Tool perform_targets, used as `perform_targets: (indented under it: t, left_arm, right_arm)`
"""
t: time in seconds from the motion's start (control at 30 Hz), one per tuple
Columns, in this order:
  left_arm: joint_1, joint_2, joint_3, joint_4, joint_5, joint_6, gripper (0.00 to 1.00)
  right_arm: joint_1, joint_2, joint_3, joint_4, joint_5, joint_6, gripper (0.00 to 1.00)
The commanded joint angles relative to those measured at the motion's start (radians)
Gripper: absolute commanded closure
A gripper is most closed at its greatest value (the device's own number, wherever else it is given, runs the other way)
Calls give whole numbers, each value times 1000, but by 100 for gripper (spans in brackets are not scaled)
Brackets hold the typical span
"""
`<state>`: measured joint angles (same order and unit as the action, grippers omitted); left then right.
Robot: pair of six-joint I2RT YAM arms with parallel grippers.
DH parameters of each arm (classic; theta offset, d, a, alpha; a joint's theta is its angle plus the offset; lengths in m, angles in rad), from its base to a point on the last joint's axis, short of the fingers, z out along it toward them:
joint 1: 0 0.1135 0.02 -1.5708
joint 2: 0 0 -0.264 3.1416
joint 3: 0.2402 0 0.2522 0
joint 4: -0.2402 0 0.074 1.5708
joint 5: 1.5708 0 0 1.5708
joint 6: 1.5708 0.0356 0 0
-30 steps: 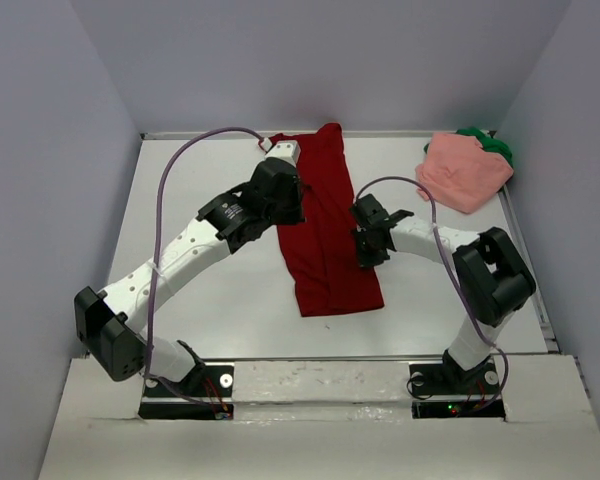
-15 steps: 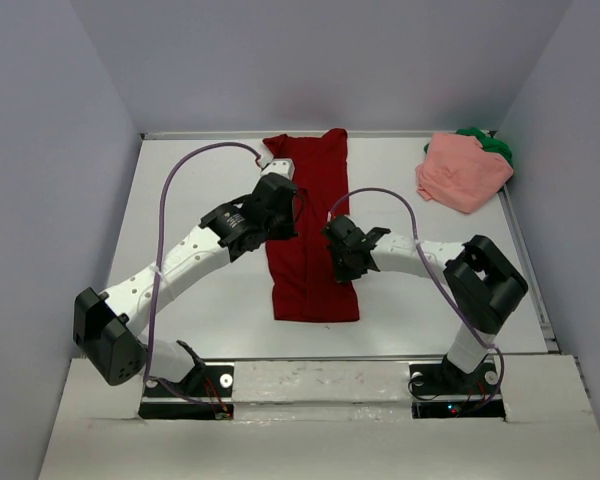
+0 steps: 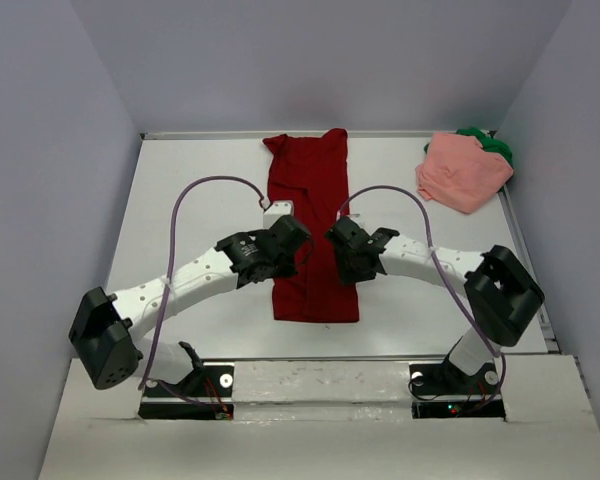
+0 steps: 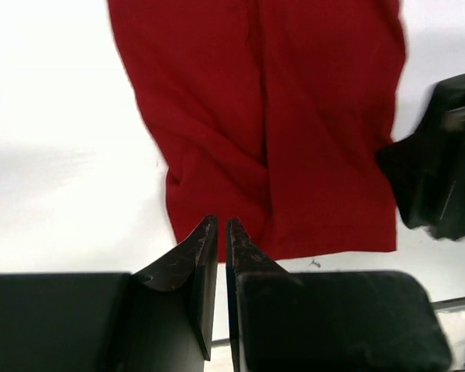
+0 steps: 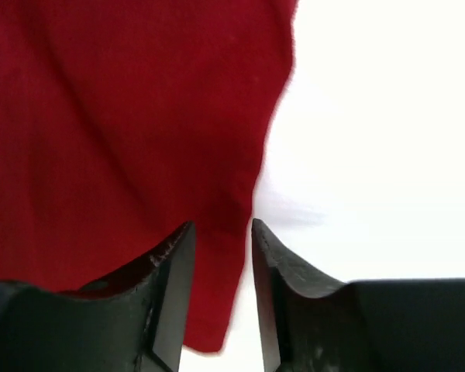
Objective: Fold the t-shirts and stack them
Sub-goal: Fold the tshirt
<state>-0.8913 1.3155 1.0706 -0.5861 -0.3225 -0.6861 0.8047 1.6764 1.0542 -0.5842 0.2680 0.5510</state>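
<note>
The left jaws stand only a crack apart and the right jaws wider. Both are released, gripping nothing, over the left and right edges of the dark red t-shirt [image 3: 308, 185]. It lies as a long folded strip from the far edge toward the near edge of the surface [image 3: 180, 200]. Half a second ago both jaws were clenched, farther back. The salmon pink t-shirt [image 3: 462, 172] lies on the green t-shirt [image 3: 492, 143] in the far right corner, with open room either side of the strip.
</note>
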Motion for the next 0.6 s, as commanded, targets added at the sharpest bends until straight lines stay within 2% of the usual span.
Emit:
perform_targets:
  t: [0.0, 0.13, 0.17, 0.2, 0.23, 0.3, 0.47, 0.57]
  left_arm:
    - [-41, 79, -8, -171, -101, -162, 80]
    - [-80, 178, -3, -196, -38, -228, 80]
    - [-92, 176, -33, -163, 6, -228, 80]
    - [-95, 160, -59, -120, 113, -221, 80]
    - [-95, 124, -120, -25, 158, -225, 80]
    - [-98, 87, -164, 31, 209, -251, 80]
    - [-97, 28, -187, -26, 133, -319, 79]
    - [-97, -15, -204, -44, 132, -339, 79]
  right_arm:
    - [13, -147, 13, -115, 92, 50, 46]
    - [22, -220, 6, -169, 59, 69, 38]
    - [22, -260, -28, -167, 42, 72, 37]
    - [22, -286, -54, -157, 22, 75, 35]
    - [22, -312, -84, -113, -33, 69, 34]
    - [22, -388, -138, -79, -71, 75, 33]
    - [22, -480, -253, -31, -156, 104, 33]
    - [22, -520, -299, 0, -188, 109, 33]
